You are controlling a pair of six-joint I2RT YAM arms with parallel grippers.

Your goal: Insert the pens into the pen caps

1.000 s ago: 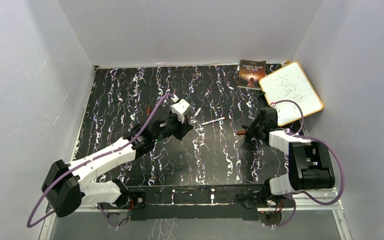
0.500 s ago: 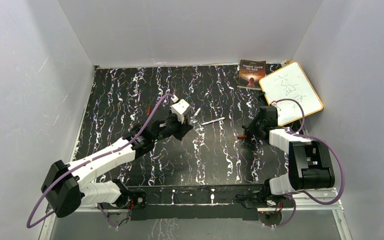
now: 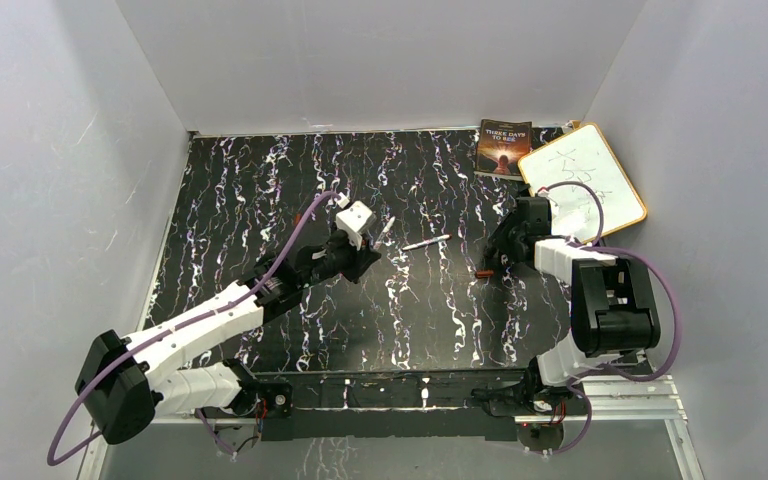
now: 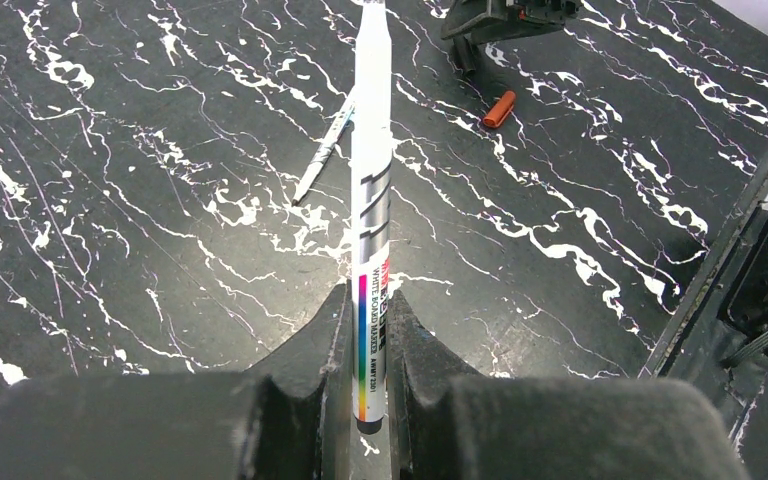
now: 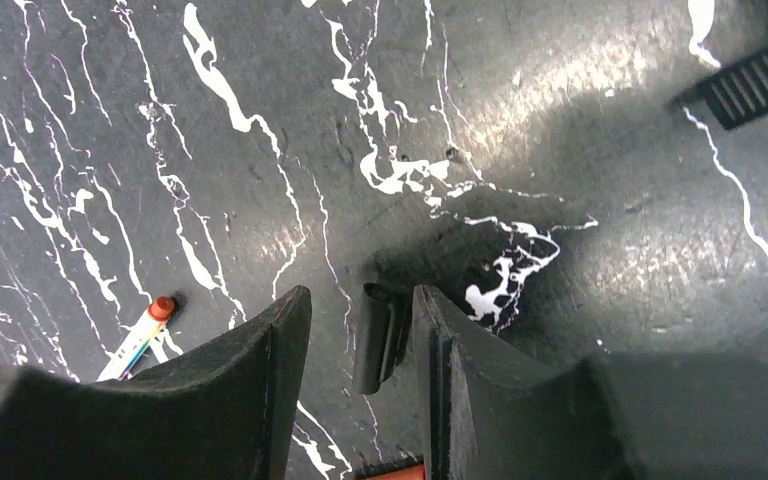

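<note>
From above, the left gripper (image 3: 368, 256) clamps a white pen (image 3: 384, 228) that juts past its tips. A second pen (image 3: 426, 243) lies on the counter (image 3: 260, 200) just beyond. The left wrist view shows that grip tight on the barrel. In the right wrist view, the right gripper (image 5: 362, 300) stands slightly parted, a black cap (image 5: 378, 335) between its fingers and a reddish cap (image 5: 390, 472) just below.

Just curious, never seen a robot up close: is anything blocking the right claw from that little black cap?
Nothing visible does. The black cap lies on the table, directly between the open fingers of the right gripper, closer to one of them.
</note>
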